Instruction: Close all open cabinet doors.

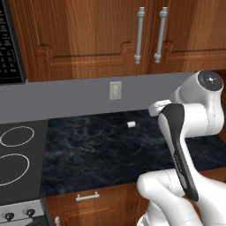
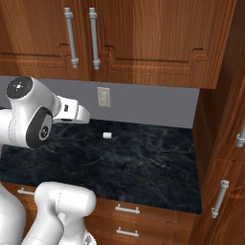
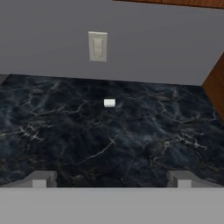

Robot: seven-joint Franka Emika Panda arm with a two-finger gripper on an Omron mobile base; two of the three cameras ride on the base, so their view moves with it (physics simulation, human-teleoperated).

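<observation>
Gripper (image 3: 111, 179) nearest, fingertips (image 3: 41, 179) spread wide apart, nothing between, hovering over dark marble counter (image 1: 101, 154). Further on, small white block (image 3: 109, 103) lying on counter, near back wall. Behind it, switch plate (image 3: 97, 46) on grey wall. Above, cabinet doors (image 1: 88, 35) w/ grey bar handles (image 1: 140, 35) side by side, looking flush and shut. Stovetop (image 1: 17, 154) off to left; tall cabinet (image 2: 225, 158) at right.

counter (image 1: 110, 150): open | small white object (image 1: 131, 124): near wall | cabinet doors (image 1: 88, 35): overhead
</observation>
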